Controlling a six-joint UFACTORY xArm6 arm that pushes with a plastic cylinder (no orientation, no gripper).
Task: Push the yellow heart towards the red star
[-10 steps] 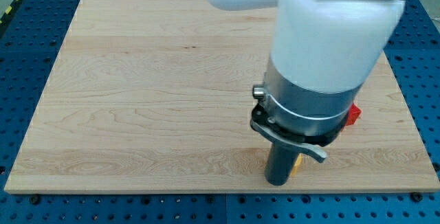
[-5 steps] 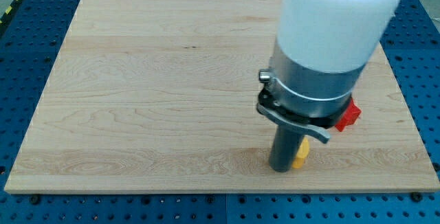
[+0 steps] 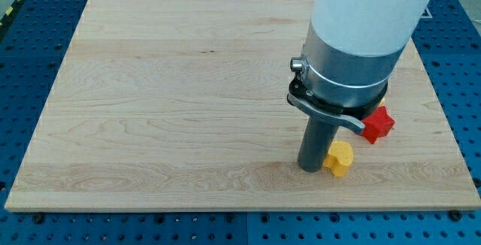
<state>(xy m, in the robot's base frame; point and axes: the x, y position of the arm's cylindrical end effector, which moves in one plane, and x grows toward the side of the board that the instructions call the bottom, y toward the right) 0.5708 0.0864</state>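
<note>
The yellow heart [image 3: 340, 158] lies on the wooden board near the view's bottom right. My tip [image 3: 310, 169] rests on the board right against the heart's left side. The red star [image 3: 378, 123] lies a short way up and to the right of the heart, partly hidden behind the arm's metal collar. A small gap of bare wood separates heart and star.
The wooden board [image 3: 150, 110] sits on a blue perforated table [image 3: 30, 65]. The arm's large white and grey body [image 3: 361, 42] hangs over the board's right part and hides what is behind it. The board's bottom edge is close below the heart.
My tip has moved up and to the right. The yellow heart has slid with it and shows more fully, closer to the red star. More of the star is visible.
</note>
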